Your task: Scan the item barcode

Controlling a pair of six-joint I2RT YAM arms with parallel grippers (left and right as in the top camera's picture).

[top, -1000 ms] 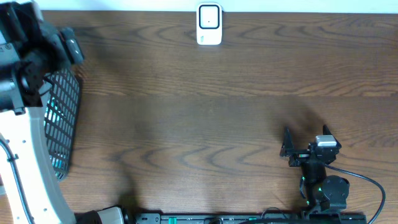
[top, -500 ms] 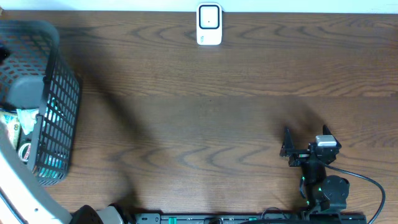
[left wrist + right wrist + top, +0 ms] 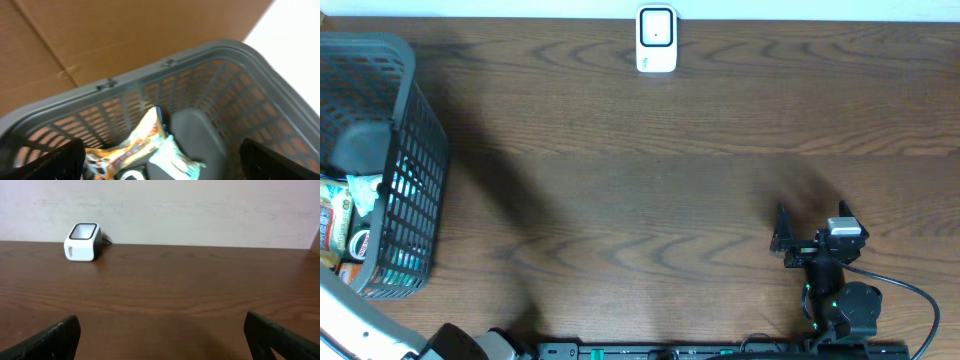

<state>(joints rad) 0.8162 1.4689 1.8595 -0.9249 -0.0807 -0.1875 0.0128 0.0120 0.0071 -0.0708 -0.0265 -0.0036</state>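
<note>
— Where are the items?
— The packets [image 3: 142, 145] lie inside the grey basket [image 3: 415, 190], at nine o'clock on the bench [image 3: 620, 180].
— And the scanner?
— The white scanner [image 3: 657, 40] stands at twelve o'clock by the far edge, well apart from the basket.
— The fingers?
— The left fingers [image 3: 50, 162] are spread wide over the basket's mouth, gripping nothing. The right fingers [image 3: 52, 340] are wide apart too, at three o'clock, facing the scanner.
</note>
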